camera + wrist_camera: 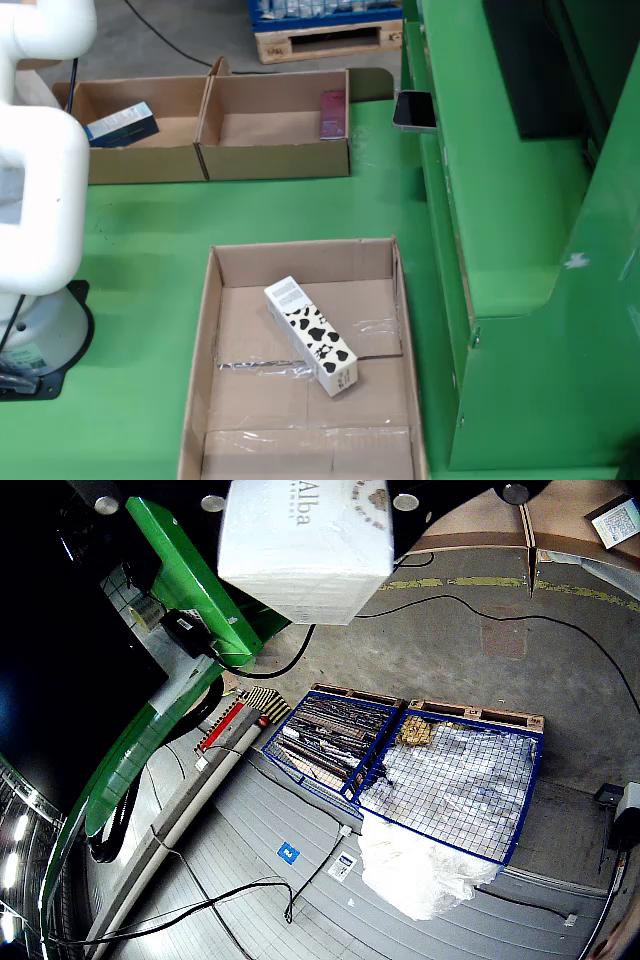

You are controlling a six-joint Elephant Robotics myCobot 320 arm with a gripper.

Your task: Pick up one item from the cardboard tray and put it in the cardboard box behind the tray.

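In the moving view a white box printed "Alba" point(300, 555) fills the top of the picture, hanging over the floor. Black parts of my gripper point(308, 494) show on both sides of it, and it appears held. In the fixed view the cardboard tray point(203, 330) lies in front with a cow-patterned carton point(312, 336) lying slantwise in it. Two open cardboard boxes stand behind the tray: the left one point(140, 160) holds a blue packet point(120, 125), the right one point(275, 160) a dark red packet point(333, 113). The gripper itself is outside the fixed view.
The white arm point(40, 190) and its base point(40, 345) stand at the fixed view's left. A green machine frame point(520, 250) borders the table on the right, with a phone point(415, 110) on it. Blue wire cages point(450, 770), a white bag point(415, 865) and cables lie on the floor.
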